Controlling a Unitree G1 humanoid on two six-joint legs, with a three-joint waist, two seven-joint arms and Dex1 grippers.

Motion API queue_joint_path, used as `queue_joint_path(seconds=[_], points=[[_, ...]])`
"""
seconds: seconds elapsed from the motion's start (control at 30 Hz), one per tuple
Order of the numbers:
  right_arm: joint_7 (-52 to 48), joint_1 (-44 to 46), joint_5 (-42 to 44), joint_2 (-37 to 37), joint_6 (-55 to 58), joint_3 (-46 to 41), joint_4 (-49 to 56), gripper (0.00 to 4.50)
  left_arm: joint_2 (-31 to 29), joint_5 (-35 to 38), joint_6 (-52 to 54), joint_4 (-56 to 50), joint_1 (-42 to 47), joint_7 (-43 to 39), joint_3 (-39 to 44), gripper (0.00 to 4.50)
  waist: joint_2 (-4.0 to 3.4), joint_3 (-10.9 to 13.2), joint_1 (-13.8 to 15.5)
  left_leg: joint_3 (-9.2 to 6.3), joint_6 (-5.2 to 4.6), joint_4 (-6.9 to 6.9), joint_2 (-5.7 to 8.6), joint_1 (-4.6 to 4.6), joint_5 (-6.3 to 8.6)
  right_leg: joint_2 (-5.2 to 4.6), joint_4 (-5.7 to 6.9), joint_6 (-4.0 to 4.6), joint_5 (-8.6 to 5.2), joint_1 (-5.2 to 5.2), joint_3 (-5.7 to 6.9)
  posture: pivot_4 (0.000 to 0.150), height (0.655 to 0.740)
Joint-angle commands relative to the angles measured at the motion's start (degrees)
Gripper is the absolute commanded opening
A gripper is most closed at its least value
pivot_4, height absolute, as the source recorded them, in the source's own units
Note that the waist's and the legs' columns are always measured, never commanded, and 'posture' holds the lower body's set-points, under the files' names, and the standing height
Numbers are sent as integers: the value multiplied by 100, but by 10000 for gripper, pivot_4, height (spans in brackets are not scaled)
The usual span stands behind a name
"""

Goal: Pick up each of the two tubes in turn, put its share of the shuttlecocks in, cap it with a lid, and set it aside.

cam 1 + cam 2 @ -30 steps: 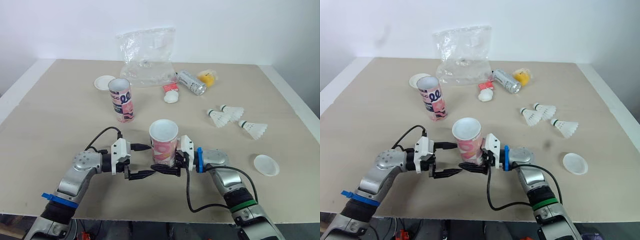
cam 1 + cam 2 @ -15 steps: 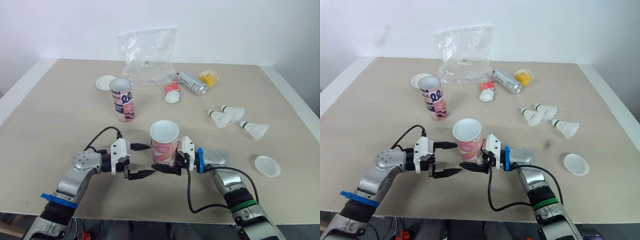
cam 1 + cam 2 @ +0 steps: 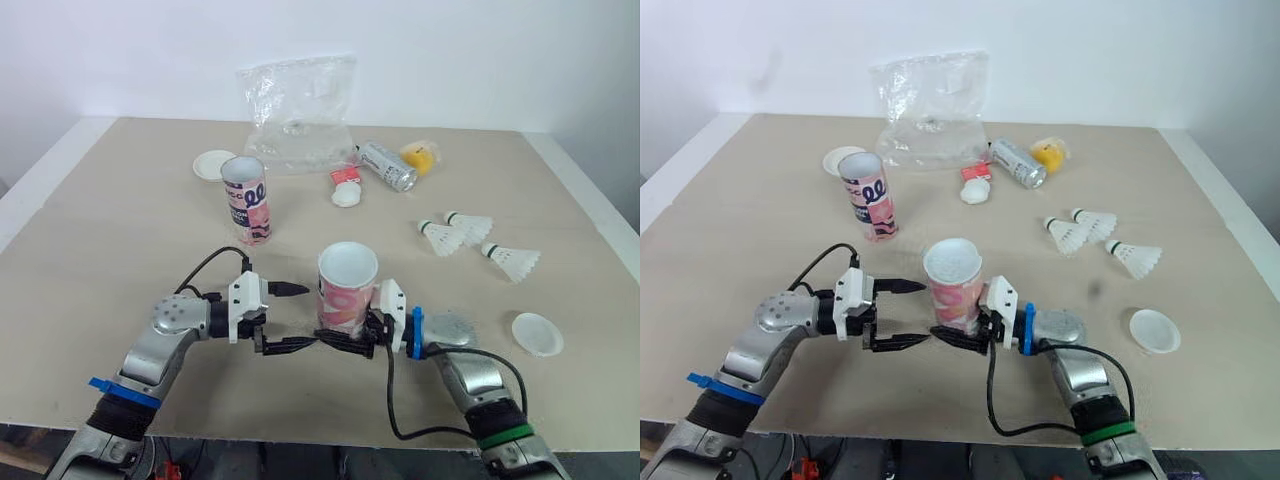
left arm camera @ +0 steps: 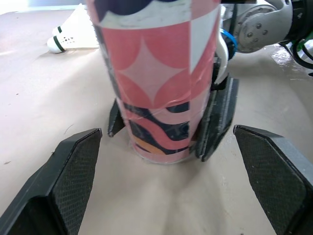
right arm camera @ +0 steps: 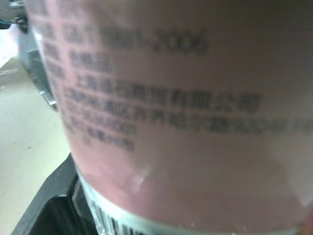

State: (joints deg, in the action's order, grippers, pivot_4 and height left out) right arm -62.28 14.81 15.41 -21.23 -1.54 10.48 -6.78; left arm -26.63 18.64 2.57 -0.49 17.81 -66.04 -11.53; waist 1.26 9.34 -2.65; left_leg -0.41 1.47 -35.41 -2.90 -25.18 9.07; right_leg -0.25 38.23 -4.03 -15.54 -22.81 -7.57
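Note:
A pink patterned tube (image 3: 347,292) stands upright and open-topped near the table's front edge. My right gripper (image 3: 350,337) is shut on its base, one black finger on each side, as the left wrist view shows (image 4: 217,120). My left gripper (image 3: 303,316) stands open just left of the tube, its fingers (image 4: 68,176) apart and not touching it. A second tube (image 3: 246,200) stands farther back on the left. Three shuttlecocks (image 3: 440,236) (image 3: 468,224) (image 3: 512,261) lie on the right. One white lid (image 3: 211,164) lies at the back left, another (image 3: 532,333) at the front right.
A clear plastic bag (image 3: 296,112) stands at the back centre. Beside it lie a metal can (image 3: 386,166), a yellow object (image 3: 418,155) and a small red-and-white item (image 3: 345,188). The table's front edge (image 3: 300,425) runs just under both arms.
The near tube has shifted to the right, held in my right gripper. My open left gripper moved only slightly to the right.

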Motion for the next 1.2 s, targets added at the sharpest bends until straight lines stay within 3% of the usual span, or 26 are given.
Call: queue_joint_path(seconds=[0.03,0.37,0.73,0.97,1.2], points=[[141,-211,17,-134,112,-135,127,39728,51,2,-108,27,134,-86,-32,45000,0,0,1,-1,0,-1,0,0,0,0,0,0,0,1,0,1500,7400],[817,-404,489,-170,535,-744,993,39728,184,-44,-234,214,305,-187,-78,45000,0,1,3,0,0,-8,2,-2,0,-2,-1,12,-4,3,-2,1500,7400],[2874,-1194,1934,-189,1690,-3112,2723,39728,255,183,215,-275,281,-324,-282,45000,-2,1,4,-10,0,1,8,-14,0,-2,-1,-10,-8,-1,-3,1500,7400],[3800,-1691,1609,-418,1188,-4735,1659,39728,401,152,343,-552,174,-125,-353,45000,-7,0,2,-7,-1,-2,11,-12,0,-7,-2,6,-14,1,-5,1500,7400],[3749,-1614,1281,-952,826,-5095,188,39728,448,150,445,-784,80,29,-398,45000,-25,-3,-34,6,-2,-2,13,1,-1,-11,-2,11,-11,1,-15,1500,7400]])
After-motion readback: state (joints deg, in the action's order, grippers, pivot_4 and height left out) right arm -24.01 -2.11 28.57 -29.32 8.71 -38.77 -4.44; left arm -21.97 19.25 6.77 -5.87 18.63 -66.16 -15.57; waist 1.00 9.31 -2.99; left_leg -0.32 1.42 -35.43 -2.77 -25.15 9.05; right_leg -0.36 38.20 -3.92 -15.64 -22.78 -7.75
